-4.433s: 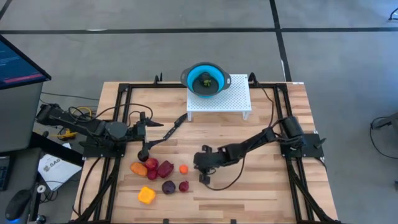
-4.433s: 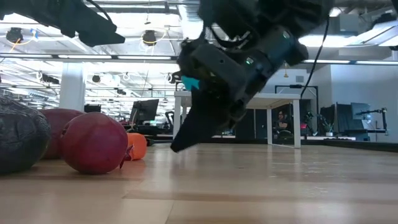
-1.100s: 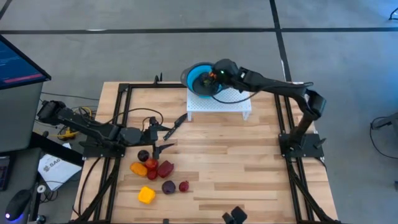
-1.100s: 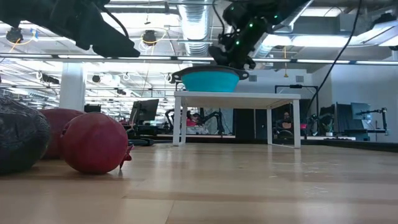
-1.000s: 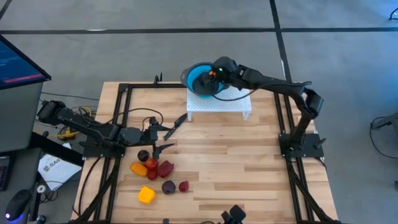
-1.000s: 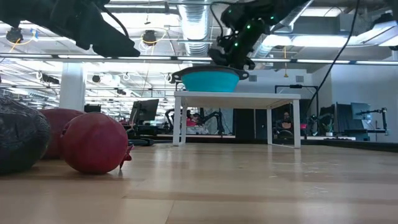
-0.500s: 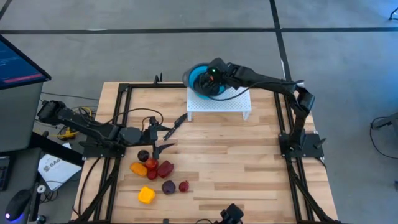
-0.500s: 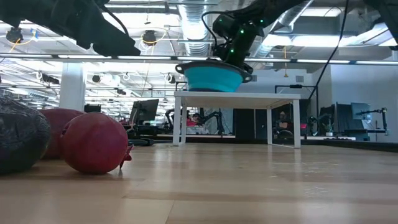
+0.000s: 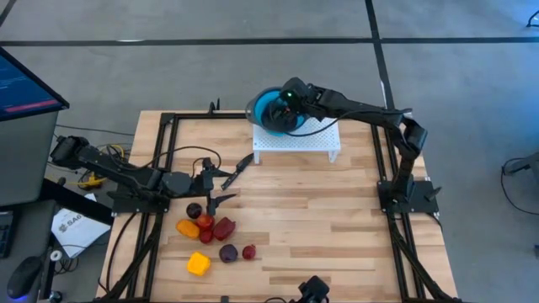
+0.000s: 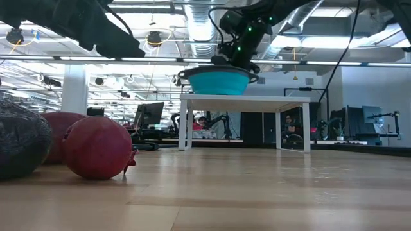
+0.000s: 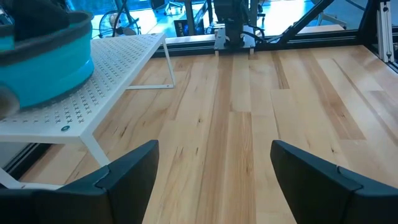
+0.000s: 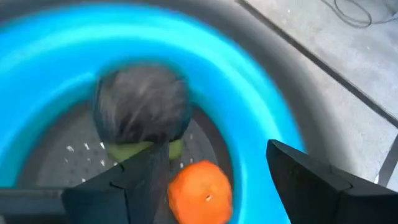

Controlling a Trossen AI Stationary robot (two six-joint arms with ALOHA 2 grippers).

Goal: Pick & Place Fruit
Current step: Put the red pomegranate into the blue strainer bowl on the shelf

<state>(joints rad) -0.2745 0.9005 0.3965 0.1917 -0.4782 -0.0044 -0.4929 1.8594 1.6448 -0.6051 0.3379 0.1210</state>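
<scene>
orange fruit (image 12: 200,191) in blue bowl (image 12: 261,124), half cut off

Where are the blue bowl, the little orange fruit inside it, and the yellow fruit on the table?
blue bowl (image 10: 217,82): low view, on its outer side wall.
orange fruit (image 12: 200,191): right wrist view, on its rounded top.
yellow fruit (image 9: 198,264): high view, on its top face.
</scene>
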